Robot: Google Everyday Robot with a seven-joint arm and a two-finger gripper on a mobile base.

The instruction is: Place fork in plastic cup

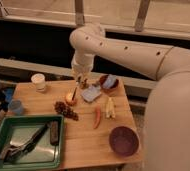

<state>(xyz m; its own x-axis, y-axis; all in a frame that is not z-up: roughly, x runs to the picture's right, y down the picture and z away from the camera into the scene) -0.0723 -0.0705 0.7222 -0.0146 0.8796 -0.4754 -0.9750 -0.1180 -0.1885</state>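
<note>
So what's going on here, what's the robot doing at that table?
A one-armed robot is working over a wooden table. Its end effector hangs above the back middle of the table, shut on what looks like the slim fork, which dangles with its lower end near a small round fruit. The light-blue plastic cup stands at the table's edge on the picture's left, well apart from the fork, so the fork is not yet in it.

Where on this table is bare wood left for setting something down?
Two patches: between the white cup, the blue cup and the grapes; and between the green tray and the purple bowl. Crowded at the back centre, where the gripper, shut on the fork, hangs.
</note>
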